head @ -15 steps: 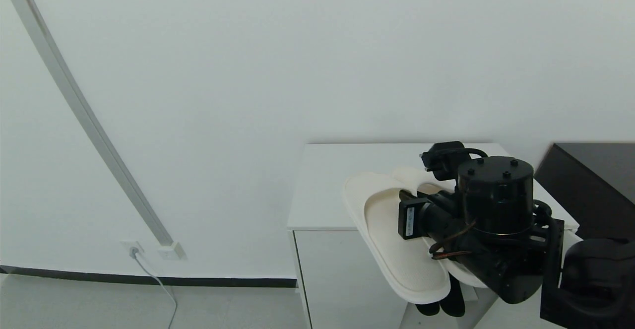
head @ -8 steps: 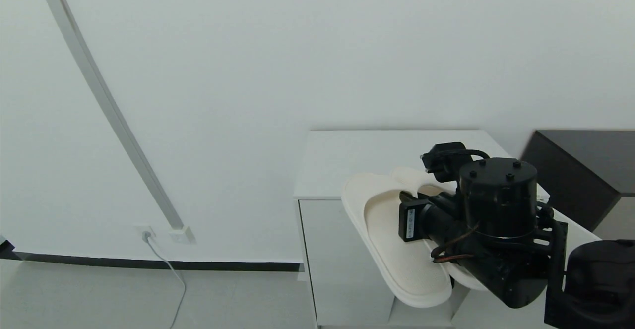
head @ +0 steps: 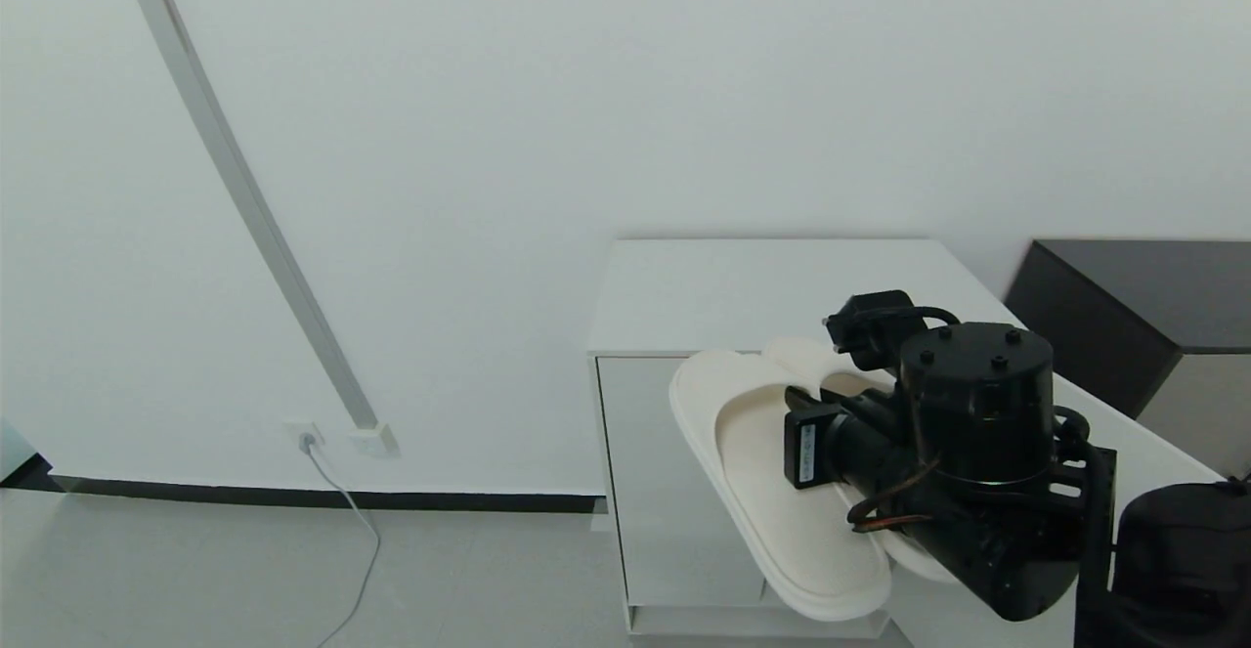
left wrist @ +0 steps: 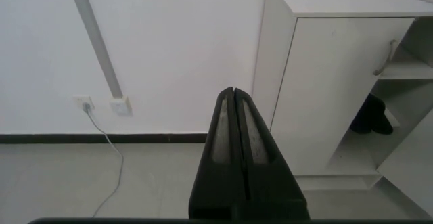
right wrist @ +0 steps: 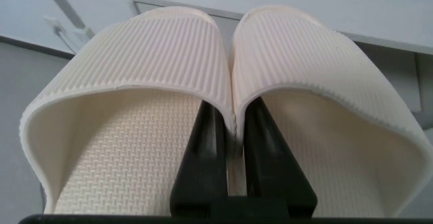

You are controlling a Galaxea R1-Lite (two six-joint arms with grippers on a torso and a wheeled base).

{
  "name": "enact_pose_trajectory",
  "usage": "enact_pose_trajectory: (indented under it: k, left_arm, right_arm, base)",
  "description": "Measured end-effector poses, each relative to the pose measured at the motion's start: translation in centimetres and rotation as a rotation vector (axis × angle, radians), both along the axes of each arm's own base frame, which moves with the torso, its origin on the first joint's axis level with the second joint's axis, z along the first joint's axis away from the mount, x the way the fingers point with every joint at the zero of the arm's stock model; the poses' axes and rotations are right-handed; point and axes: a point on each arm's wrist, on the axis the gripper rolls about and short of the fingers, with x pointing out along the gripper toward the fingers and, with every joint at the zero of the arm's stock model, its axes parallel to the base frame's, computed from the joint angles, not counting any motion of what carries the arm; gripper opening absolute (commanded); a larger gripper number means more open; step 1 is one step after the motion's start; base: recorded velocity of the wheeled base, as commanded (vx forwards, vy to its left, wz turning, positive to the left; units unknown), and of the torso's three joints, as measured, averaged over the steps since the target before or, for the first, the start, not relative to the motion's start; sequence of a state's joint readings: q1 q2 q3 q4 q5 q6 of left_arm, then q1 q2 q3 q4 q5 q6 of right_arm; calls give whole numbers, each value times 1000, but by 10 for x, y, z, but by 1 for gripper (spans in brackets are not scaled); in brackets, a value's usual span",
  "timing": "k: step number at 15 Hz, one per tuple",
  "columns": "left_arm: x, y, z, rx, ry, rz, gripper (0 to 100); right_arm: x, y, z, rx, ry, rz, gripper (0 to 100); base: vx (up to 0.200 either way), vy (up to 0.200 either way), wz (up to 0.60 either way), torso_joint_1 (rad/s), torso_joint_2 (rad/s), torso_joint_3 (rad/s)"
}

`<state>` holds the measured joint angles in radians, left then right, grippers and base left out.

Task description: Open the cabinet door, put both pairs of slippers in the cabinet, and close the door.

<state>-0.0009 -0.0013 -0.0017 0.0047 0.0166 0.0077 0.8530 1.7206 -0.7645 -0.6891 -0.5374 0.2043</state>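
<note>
My right gripper (right wrist: 233,126) is shut on a pair of cream slippers (right wrist: 169,68), pinching their two touching inner sides between its fingers (right wrist: 206,139). In the head view the cream slippers (head: 772,492) hang in front of the white cabinet (head: 772,286), level with its front panel. My left gripper (left wrist: 233,126) is shut with nothing in it, low and to the left of the cabinet (left wrist: 338,88). The cabinet's right half stands open, and a dark pair of slippers (left wrist: 371,116) lies on a lower shelf inside.
The open cabinet door (left wrist: 414,176) swings out on the right. A dark piece of furniture (head: 1134,306) stands right of the cabinet. A grey cable duct (head: 244,198) runs down the wall to a socket (head: 308,438) with a cord. Bare floor lies left of the cabinet.
The whole head picture has shifted, so the camera has moved: more of the cabinet's front shows now. The cream slippers stay in my right gripper.
</note>
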Motion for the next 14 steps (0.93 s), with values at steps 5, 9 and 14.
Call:
enact_pose_trajectory:
  k: [5, 9, 14]
  left_arm:
    - [0, 0, 0, 0, 0, 1, 0]
    - [0, 0, 0, 0, 1, 0, 0]
    - [0, 0, 0, 0, 1, 0, 0]
  right_arm:
    - [-1, 0, -1, -9, 2, 5, 0]
    - [-2, 1, -2, -10, 2, 8, 0]
    - [-1, 0, -2, -11, 2, 4, 0]
  base:
    - [0, 0, 0, 0, 0, 0]
    - [0, -200, 0, 5, 0, 1]
    - [0, -200, 0, 4, 5, 0]
